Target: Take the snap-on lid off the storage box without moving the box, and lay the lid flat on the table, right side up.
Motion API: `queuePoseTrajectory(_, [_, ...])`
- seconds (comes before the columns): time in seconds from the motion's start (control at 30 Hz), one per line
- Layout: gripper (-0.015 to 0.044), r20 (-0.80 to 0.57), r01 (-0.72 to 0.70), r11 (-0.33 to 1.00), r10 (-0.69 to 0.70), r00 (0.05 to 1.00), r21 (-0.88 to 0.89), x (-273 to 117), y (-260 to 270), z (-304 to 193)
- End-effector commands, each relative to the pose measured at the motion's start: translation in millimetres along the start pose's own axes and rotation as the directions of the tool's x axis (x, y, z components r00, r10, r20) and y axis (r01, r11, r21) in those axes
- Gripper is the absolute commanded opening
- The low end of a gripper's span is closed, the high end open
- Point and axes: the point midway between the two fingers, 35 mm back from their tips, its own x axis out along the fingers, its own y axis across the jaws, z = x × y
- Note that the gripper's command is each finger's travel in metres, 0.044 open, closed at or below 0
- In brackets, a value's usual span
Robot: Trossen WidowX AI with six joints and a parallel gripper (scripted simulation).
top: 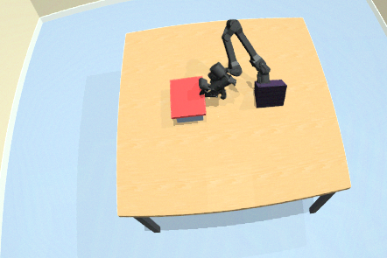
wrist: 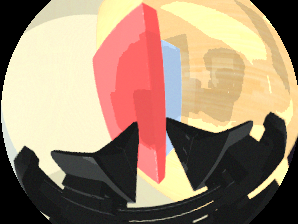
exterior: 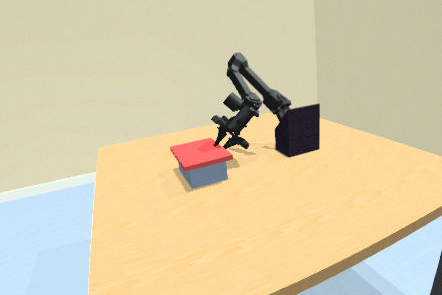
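Observation:
The storage box (top: 190, 119) (exterior: 207, 174) (wrist: 172, 82) is blue-grey and stands on the table. Its flat red lid (top: 185, 99) (exterior: 195, 152) (wrist: 117, 75) lies level on top and overhangs the walls. My gripper (top: 204, 94) (exterior: 220, 146) (wrist: 151, 123) is shut on the lid's edge on the side toward the arm, tilted, with one finger above the lid and the other below it. In the wrist view the lid's rim passes between the two fingertips. The lower finger is plainly visible at the lid's edge in the exterior view.
The wooden table (top: 219, 164) (exterior: 250, 228) extends around the box. A dark block (top: 270, 95) (exterior: 302, 133) stands right of the box, in front of the arm's base. The arm bends high between that block and the box. The table's left edge is beyond the box's far side.

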Motion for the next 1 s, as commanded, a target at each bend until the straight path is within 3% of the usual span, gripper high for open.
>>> queuePoseTrajectory(0.0, [0.0000, 0.003, -0.004, 1.000, 0.004, 1.000, 0.002, -1.7, 2.2, -0.3])
queuePoseTrajectory(0.97, [0.0000, 0.003, -0.004, 1.000, 0.004, 1.000, 0.002, -6.3, 6.0, -0.2])
